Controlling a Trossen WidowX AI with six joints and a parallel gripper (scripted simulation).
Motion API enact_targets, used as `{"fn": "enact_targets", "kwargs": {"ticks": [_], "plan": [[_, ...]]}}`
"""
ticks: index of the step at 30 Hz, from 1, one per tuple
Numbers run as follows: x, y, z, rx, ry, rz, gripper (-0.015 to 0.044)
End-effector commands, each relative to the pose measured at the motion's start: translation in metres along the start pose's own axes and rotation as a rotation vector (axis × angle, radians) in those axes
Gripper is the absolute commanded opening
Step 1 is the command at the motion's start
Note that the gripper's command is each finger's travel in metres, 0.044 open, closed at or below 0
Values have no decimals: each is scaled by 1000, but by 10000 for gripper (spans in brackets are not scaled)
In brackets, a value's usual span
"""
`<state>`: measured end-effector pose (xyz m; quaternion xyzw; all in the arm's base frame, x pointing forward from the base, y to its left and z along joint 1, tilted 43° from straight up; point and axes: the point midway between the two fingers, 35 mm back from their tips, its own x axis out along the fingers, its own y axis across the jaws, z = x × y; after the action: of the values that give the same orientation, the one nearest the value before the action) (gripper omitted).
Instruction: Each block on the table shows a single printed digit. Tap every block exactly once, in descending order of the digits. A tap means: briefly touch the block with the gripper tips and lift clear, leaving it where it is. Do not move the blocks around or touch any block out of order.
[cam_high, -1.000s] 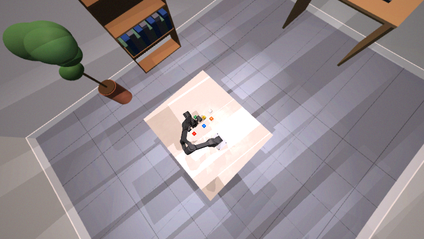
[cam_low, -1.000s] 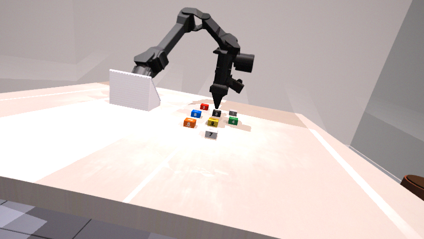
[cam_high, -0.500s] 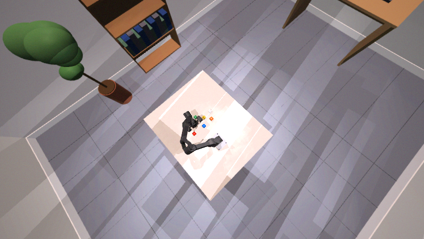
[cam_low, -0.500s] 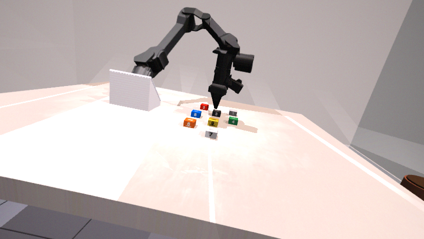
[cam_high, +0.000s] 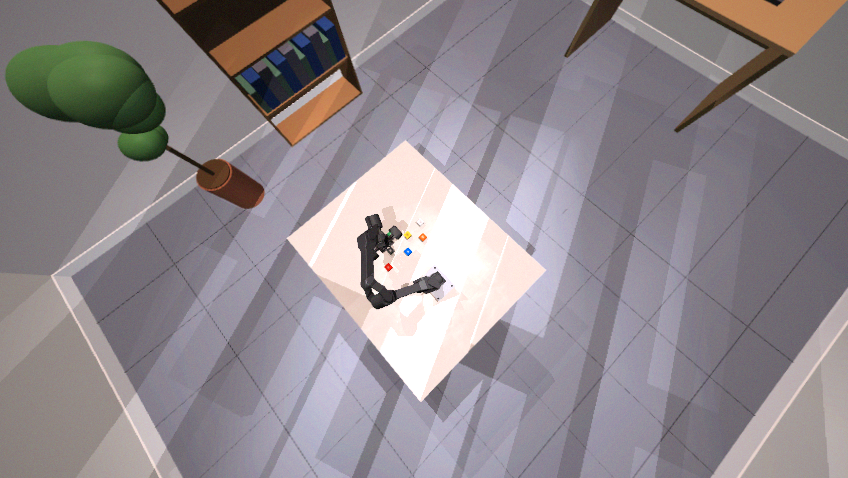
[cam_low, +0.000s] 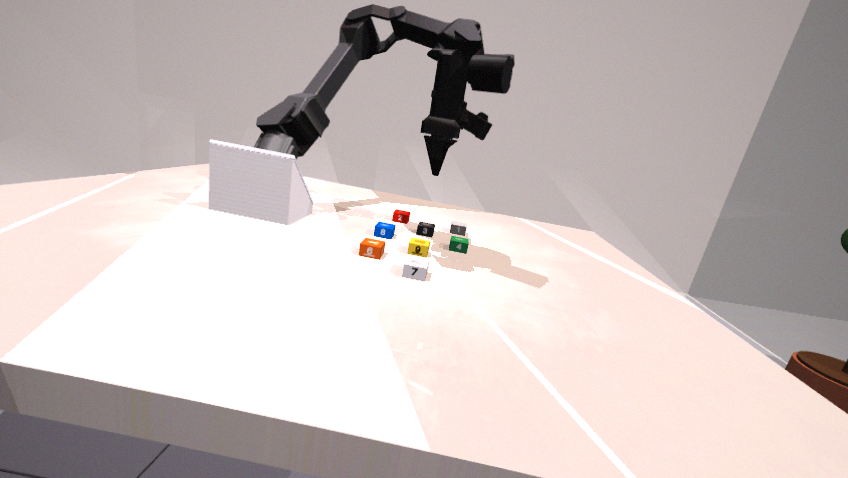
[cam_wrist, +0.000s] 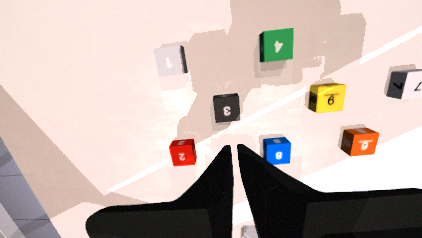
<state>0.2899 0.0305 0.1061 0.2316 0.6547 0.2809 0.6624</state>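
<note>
Several small digit blocks lie in a cluster on the pale table (cam_low: 178, 308): red 2 (cam_low: 400, 216) (cam_wrist: 182, 152) (cam_high: 388, 267), black 3 (cam_low: 425, 229) (cam_wrist: 226, 108), white 1 (cam_low: 457, 228) (cam_wrist: 169, 60), blue 8 (cam_low: 384, 229) (cam_wrist: 277, 150) (cam_high: 407, 251), yellow 9 (cam_low: 418, 246) (cam_wrist: 327, 97), green 4 (cam_low: 458, 244) (cam_wrist: 276, 45), orange 6 (cam_low: 371, 248) (cam_wrist: 359, 141) and grey 7 (cam_low: 415, 270) (cam_wrist: 406, 84). My gripper (cam_low: 437, 169) (cam_wrist: 234, 150) is shut and empty. It points down and hangs well above the blocks, over the spot between the red 2, black 3 and blue 8.
A white wedge-shaped housing (cam_low: 249, 184) stands at the arm's base, left of the blocks. Beyond the table are a potted plant (cam_high: 228, 182), a bookshelf (cam_high: 285, 59) and a wooden desk (cam_high: 748, 35).
</note>
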Motion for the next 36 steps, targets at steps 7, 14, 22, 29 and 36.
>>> {"fn": "enact_targets", "kwargs": {"ticks": [7, 14, 22, 29, 36], "plan": [[-10, 51, -33, -4, 17, 0, 20], [-10, 75, -52, -4, 18, 4, 20], [38, 74, -50, -5, 16, 0, 20], [71, 76, -54, -5, 16, 8, 20], [76, 76, -53, -5, 16, 8, 20]]}}
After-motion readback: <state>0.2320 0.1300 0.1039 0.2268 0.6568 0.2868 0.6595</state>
